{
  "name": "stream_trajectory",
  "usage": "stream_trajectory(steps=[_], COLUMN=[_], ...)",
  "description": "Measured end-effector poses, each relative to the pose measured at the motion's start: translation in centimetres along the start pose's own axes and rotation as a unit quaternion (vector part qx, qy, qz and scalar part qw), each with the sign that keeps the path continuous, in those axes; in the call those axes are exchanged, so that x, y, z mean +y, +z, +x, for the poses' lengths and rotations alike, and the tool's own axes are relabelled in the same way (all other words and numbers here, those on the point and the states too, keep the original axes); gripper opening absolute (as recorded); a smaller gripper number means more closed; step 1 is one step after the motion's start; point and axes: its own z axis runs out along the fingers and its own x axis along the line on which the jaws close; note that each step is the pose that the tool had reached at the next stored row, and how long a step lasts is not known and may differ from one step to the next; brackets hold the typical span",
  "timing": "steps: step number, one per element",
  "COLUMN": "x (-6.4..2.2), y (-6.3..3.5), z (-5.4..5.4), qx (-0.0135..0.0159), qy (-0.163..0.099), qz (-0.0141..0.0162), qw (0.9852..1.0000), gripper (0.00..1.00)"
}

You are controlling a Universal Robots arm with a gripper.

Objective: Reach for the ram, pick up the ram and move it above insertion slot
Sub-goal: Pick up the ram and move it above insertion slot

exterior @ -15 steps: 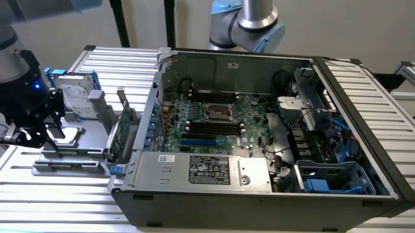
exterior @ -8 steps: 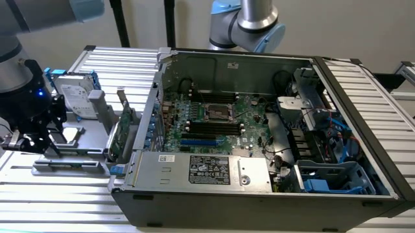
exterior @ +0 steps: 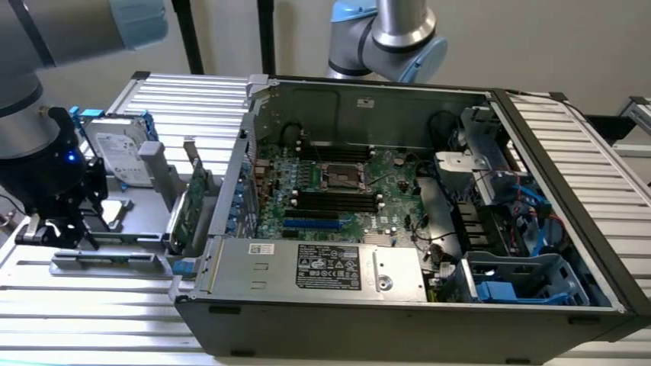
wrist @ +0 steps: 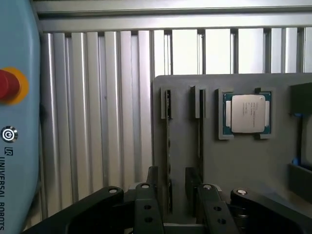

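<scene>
The ram (wrist: 168, 146) stands on edge in a groove of a grey holder plate (wrist: 243, 161), seen as a thin dark strip. My gripper (wrist: 173, 178) is open and still above it, not yet down around the stick. A second similar stick (wrist: 200, 126) stands in the neighbouring groove. In the exterior view my gripper (exterior: 61, 236) hangs low over the holder, at the exterior view's left of the open computer case. The black insertion slots (exterior: 336, 202) lie in parallel on the motherboard beside the silver processor socket (exterior: 344, 177).
A processor chip (wrist: 246, 113) sits in the holder plate. A silver hard drive (exterior: 117, 156) and a green expansion card (exterior: 194, 202) stand between my gripper and the case wall (exterior: 232, 175). A second arm (exterior: 392, 38) stands behind the case. A light-blue pendant with a red button (wrist: 9, 85) lies nearby.
</scene>
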Motion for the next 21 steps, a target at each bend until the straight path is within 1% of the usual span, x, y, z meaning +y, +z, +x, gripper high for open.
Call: stream_trajectory(steps=[15,18,21], x=[-0.1,-0.12,-0.14], y=[2.74,3.29,3.83], z=[0.2,0.3,0.3], qx=[0.0008,0.0007,0.0], qy=[-0.022,-0.024,-0.025], qz=[0.0001,0.0002,0.0001], qw=[0.9998,0.9997,0.9997], gripper=[0.36,0.36,0.36])
